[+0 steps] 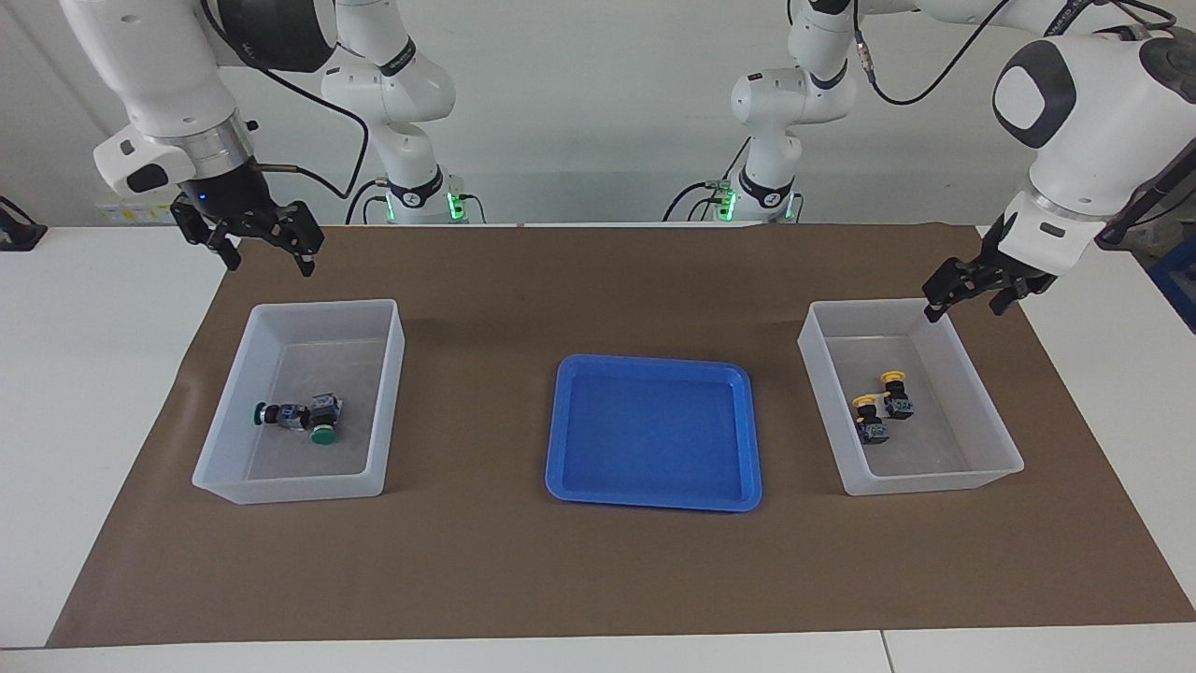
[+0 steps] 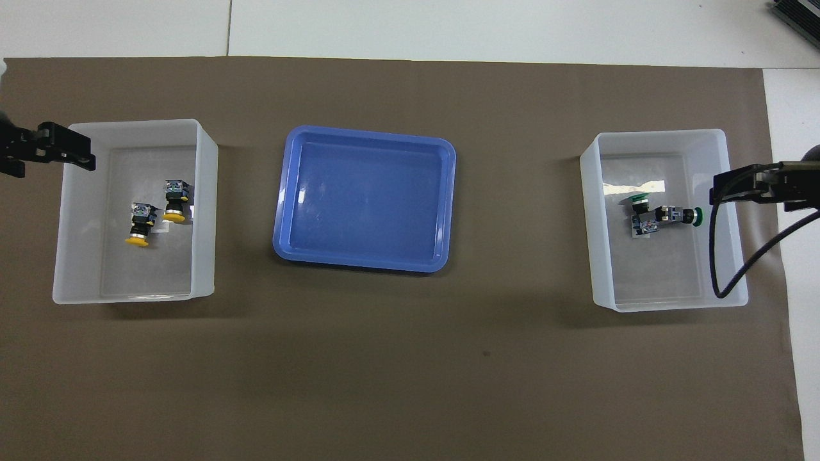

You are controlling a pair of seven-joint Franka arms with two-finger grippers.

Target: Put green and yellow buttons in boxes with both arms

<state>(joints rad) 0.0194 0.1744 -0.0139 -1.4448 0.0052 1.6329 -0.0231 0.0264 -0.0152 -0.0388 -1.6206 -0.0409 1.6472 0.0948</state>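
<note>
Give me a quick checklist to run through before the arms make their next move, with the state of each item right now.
1. Both green buttons lie in the box at the right arm's end: ok.
2. Both yellow buttons lie in the other box at the left arm's end: ok.
3. No button is left in the blue tray or on the brown mat: ok.
4. Right hand is open, holds nothing and is up over the edge of its box: ok.
5. Left hand is open, holds nothing and is up over the edge of its box: ok.
</note>
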